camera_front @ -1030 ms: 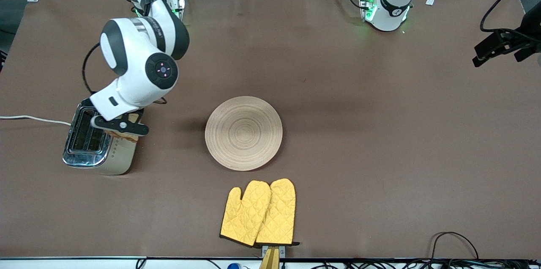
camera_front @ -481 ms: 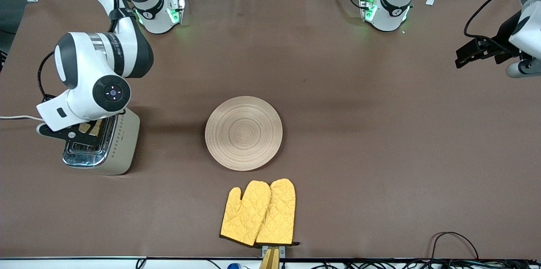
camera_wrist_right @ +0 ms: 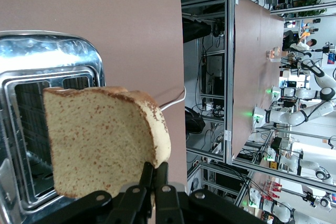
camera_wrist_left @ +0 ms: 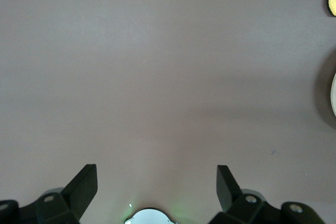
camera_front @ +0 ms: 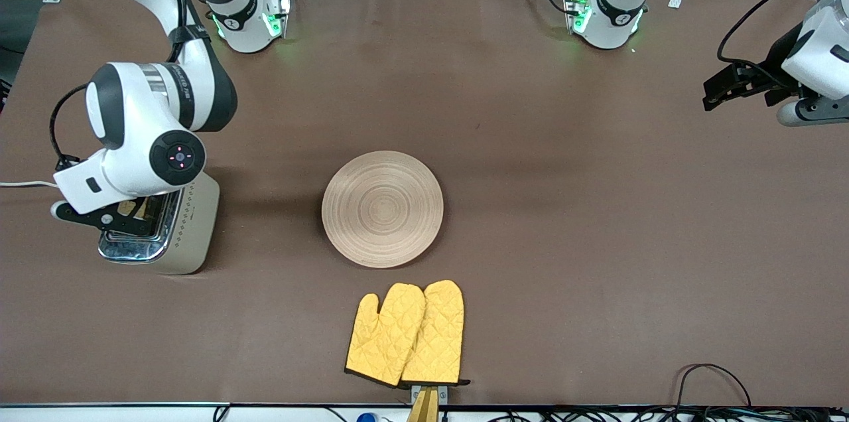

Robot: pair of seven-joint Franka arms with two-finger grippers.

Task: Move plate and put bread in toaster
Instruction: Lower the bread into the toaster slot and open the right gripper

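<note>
Bread (camera_wrist_right: 102,140), a brown speckled slice with a darker crust, is clamped at its edge between the fingers of the right gripper (camera_wrist_right: 153,182), which hangs directly over the toaster (camera_front: 174,229); in the right wrist view the slice stands upright above the chrome top with the open slots just under it, not yet inside. The toaster sits toward the right arm's end of the table (camera_front: 597,243), well apart from the plate (camera_front: 383,208), its white cord (camera_front: 23,184) trailing off the table edge. The plate lies flat and bare, farther from the front camera than the pair of yellow oven mitts (camera_front: 406,334) near it. The left gripper (camera_wrist_left: 156,187) waits over bare table, well away from the toaster toward the left arm's end, its fingers spread wide with nothing between them.
</note>
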